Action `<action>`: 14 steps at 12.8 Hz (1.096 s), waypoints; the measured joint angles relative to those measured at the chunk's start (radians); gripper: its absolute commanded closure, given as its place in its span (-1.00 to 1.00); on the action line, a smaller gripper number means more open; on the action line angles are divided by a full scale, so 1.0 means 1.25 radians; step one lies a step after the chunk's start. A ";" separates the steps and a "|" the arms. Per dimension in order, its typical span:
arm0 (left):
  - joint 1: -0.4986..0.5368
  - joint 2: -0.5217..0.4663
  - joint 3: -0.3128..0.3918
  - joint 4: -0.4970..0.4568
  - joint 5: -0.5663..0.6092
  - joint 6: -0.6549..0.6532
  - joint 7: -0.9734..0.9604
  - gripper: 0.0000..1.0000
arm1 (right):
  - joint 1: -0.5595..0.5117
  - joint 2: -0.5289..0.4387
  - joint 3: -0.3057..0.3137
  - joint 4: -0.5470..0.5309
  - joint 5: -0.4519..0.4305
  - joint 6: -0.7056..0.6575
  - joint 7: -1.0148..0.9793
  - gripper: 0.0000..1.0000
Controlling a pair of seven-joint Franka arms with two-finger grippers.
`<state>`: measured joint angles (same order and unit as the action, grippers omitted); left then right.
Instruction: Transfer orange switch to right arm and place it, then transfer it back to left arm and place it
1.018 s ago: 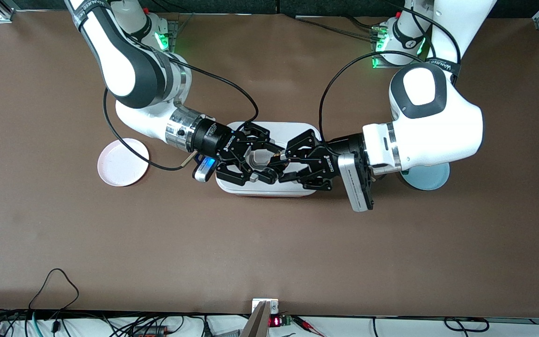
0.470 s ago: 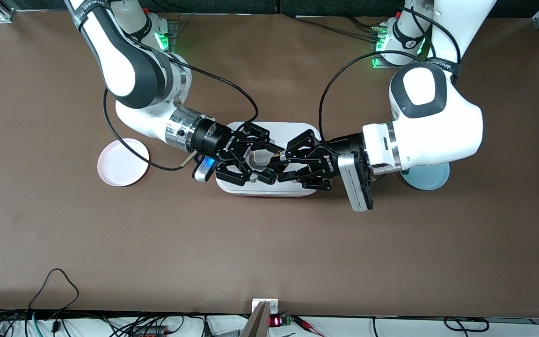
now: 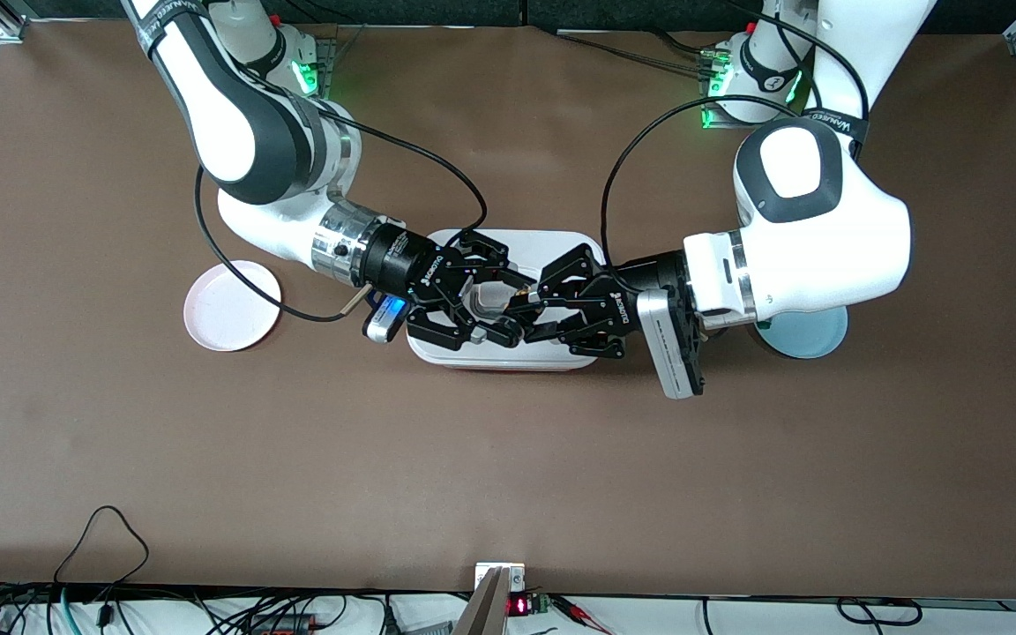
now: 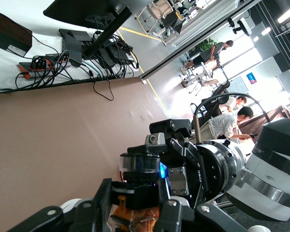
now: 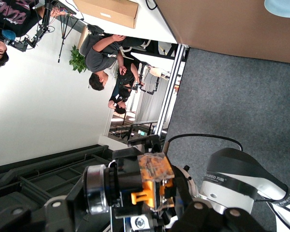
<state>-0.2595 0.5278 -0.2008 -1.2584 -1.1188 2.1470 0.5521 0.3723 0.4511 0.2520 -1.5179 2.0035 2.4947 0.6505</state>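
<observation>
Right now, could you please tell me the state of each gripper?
Left gripper: closed on the orange switch, over the box.
Right gripper: closed on the switch too, over the same box, still gripping it.

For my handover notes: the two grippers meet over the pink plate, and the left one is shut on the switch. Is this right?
One thing is wrong. The left gripper and the right gripper meet over the box, not the pink plate, as the front view shows. The left one is indeed shut on the switch.
</observation>
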 measured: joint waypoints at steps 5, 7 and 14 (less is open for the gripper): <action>0.000 0.000 0.000 0.001 0.000 -0.002 -0.003 0.75 | 0.000 -0.001 0.000 0.000 0.000 0.000 0.002 0.50; 0.000 0.000 0.000 0.001 0.000 -0.002 -0.004 0.75 | 0.000 -0.001 0.000 0.000 0.000 0.000 0.003 0.50; 0.001 0.000 0.000 0.002 0.000 -0.005 -0.010 0.75 | 0.000 -0.002 0.000 0.000 0.000 0.000 0.006 0.50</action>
<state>-0.2584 0.5277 -0.2006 -1.2553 -1.1188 2.1412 0.5401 0.3727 0.4489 0.2522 -1.5181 2.0035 2.4950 0.6581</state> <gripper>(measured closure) 0.586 0.260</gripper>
